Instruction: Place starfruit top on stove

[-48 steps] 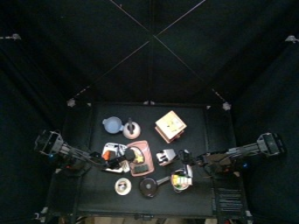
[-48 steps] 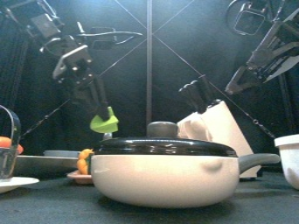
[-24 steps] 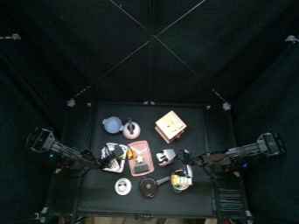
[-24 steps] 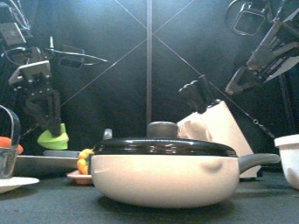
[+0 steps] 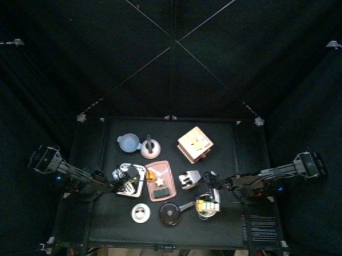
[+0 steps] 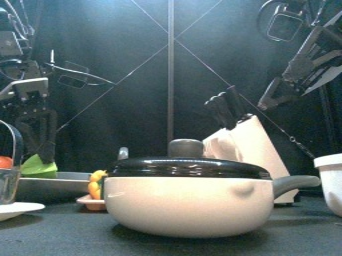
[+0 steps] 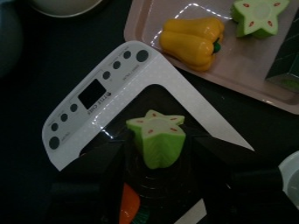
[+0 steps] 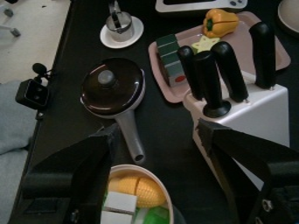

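Starfruit top resting on the stove's dark plate — between the spread, no longer gripping jaws of left tool. Right tool open, aloft over the bench.

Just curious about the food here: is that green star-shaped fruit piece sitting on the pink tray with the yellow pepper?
No, the starfruit top sits on the black stove, while the yellow pepper lies apart on the pink tray.

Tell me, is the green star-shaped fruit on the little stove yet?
Yes. The starfruit top sits on the stove's dark surface, between the left gripper's spread jaws. They have fully let go. Left: draw that arm away. The right gripper waits beside the knife block.
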